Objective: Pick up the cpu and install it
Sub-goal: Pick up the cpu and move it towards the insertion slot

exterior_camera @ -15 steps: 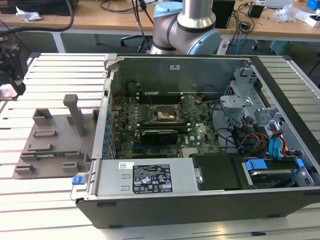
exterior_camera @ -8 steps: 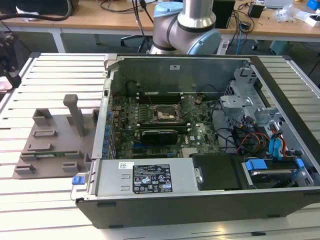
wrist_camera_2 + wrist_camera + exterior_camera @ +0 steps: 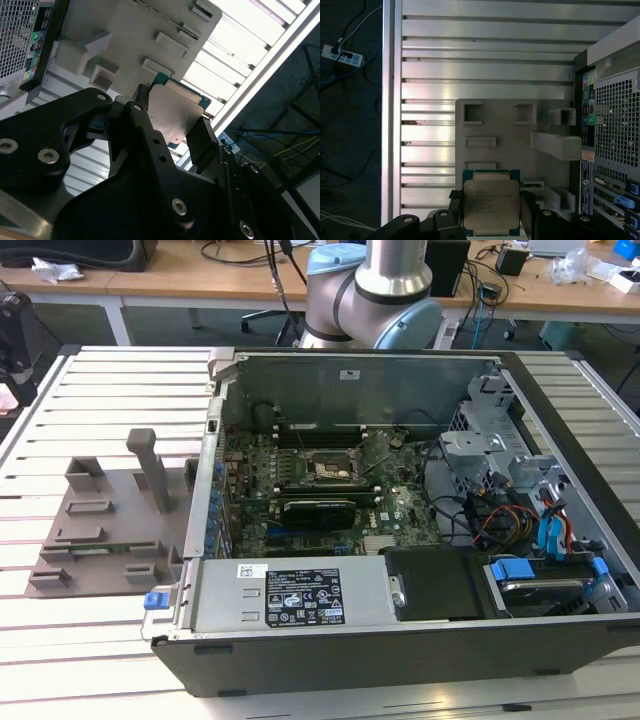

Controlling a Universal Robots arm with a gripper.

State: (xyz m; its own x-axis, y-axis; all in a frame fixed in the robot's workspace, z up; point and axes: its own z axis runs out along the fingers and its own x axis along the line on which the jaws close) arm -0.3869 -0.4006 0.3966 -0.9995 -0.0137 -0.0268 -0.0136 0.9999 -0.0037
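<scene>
In the exterior view my arm [image 3: 372, 290] rises behind the open computer case [image 3: 400, 655], which lies on the slatted table [image 3: 80, 650]. Inside the case, the socket frame [image 3: 326, 472] sits on the motherboard [image 3: 250, 510]. A grey fixture plate [image 3: 100, 515] lies just beside the case on the exterior view's left.

In the second wrist view my gripper [image 3: 175, 132] pinches the cpu [image 3: 175, 112]. I have one black finger [image 3: 202, 142] against each of two opposite edges, and the dull metal top faces the camera. The fixture plate [image 3: 140, 30] and the table slats [image 3: 240, 55] lie beyond the chip, apart from it.

In the first wrist view the cpu [image 3: 491, 202] sits squarely in my gripper [image 3: 491, 215], clamped between my fingers [image 3: 527, 210]. A thin green rim shows around its silvery lid. Behind it are the fixture plate [image 3: 510, 125] with its shallow pockets, the table [image 3: 485, 50], and the case's perforated rear panel [image 3: 615, 130] alongside the plate.
</scene>
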